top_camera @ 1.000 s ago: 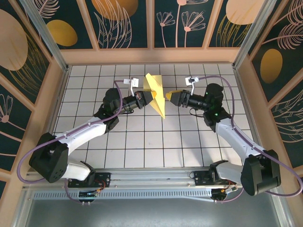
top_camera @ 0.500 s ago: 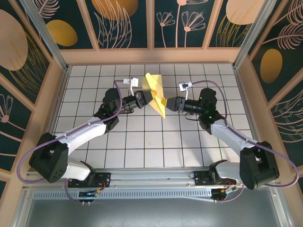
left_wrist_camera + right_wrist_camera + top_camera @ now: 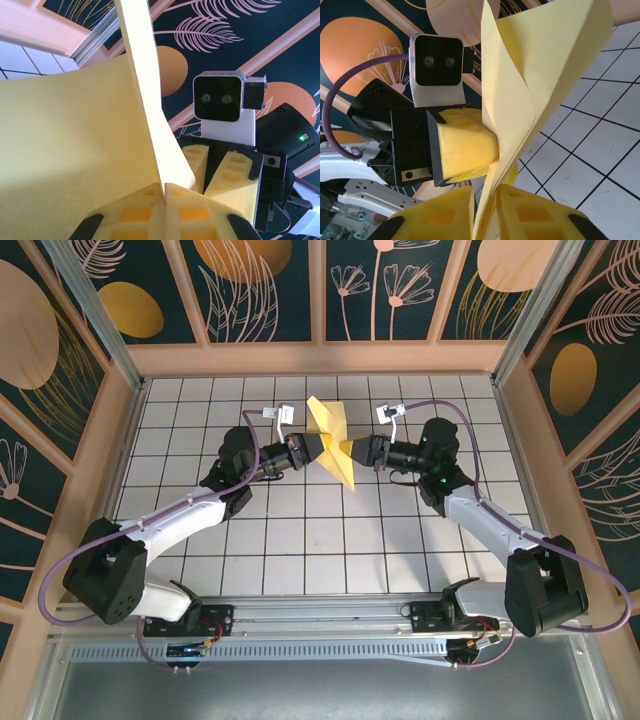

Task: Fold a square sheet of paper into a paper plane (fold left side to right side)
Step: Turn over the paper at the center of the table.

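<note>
The table [image 3: 300,560] is white grid tiles, w/ both arms reaching in twd the far middle, wrists facing each other. Between them, lifted off the tiles, is the square sheet of paper [image 3: 328,425]: pale yellow, already part-folded, w/ layered flaps standing up and a pointed end twd the near side.

The left gripper [image 3: 318,448] has it clamped. In left wrist view its two pads meet on the sheet's lower edge, no gap. The right gripper [image 3: 358,453] sits just beside, on the opposite face. In right wrist view its jaws are nearly together w/ a flap's edge running between the pads [image 3: 440,215], but a thin slit shows, so can't tell if it truly pinches.

Step in hand, prob.: a mid-air two-handed grip to carry one side over to the other; paper plane not yet formed. Next move needs the right pinch confirmed firm before any pull. Then the flap goes across w/ edges matched, left side as anchor. Risk: thin paper tears or slips if the arms pull apart.
</note>
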### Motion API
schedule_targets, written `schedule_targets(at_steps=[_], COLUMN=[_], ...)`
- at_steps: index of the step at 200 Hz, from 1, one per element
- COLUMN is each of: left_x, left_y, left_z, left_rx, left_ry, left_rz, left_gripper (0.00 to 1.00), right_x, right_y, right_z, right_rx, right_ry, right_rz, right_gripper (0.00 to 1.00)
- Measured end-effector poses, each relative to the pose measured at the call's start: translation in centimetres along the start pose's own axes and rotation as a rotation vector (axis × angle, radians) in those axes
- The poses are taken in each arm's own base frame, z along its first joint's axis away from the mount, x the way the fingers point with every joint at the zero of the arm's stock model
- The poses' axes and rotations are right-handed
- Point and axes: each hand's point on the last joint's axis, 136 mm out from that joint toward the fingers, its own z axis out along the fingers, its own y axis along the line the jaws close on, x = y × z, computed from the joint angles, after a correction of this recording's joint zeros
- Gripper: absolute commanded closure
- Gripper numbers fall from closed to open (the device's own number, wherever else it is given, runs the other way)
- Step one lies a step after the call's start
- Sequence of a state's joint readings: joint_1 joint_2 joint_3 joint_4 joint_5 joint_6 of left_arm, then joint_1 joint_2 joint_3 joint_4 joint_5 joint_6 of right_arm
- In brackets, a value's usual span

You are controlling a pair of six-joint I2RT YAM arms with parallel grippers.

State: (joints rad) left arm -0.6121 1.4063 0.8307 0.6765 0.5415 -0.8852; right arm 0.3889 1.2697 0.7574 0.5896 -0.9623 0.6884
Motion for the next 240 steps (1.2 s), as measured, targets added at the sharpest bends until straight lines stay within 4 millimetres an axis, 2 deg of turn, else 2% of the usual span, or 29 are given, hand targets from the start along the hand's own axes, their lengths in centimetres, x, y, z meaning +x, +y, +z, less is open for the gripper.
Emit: schedule_targets(at_steps=[33,59,97,130,150,186,213,240], left_x=[-0.1,-0.5,-2.8,-4.4,-4.4,-4.0,-4.3,-4.6], left_y=[0.3,0.9,1.7,3.2,4.6,6.2,6.2,6.2], left_z=[-0.1,-0.7,-3.4,-8.1,-11.3,-16.5,-18.8,-19.9], left_rx=[-0.022,-0.092,-0.268,-0.471,-0.595,-0.762,-0.826,-0.859], left_ry=[-0.007,-0.03,-0.147,-0.298,-0.373,-0.482,-0.549,-0.582], left_rz=[0.007,0.031,0.09,0.111,0.107,0.097,0.098,0.102], left_gripper=[0.71,0.48,0.42,0.41,0.4,0.4,0.4,0.39], right_x=[0.1,-0.2,-0.7,0.2,1.7,7.2,10.5,12.1], right_y=[-0.7,-1.5,-3.3,-4.6,-7.5,-14.5,-18.3,-20.9], right_z=[0.0,0.1,0.6,2.5,3.3,2.7,1.0,0.0], right_rx=[0.037,0.093,0.301,0.583,0.802,1.202,1.378,1.484], right_ry=[0.008,0.012,0.015,0.079,0.157,0.414,0.595,0.708], right_rz=[0.0,-0.013,-0.092,-0.244,-0.334,-0.51,-0.625,-0.691], right_gripper=[1.0,1.0,1.0,1.0,1.0,1.0,1.0,1.0])
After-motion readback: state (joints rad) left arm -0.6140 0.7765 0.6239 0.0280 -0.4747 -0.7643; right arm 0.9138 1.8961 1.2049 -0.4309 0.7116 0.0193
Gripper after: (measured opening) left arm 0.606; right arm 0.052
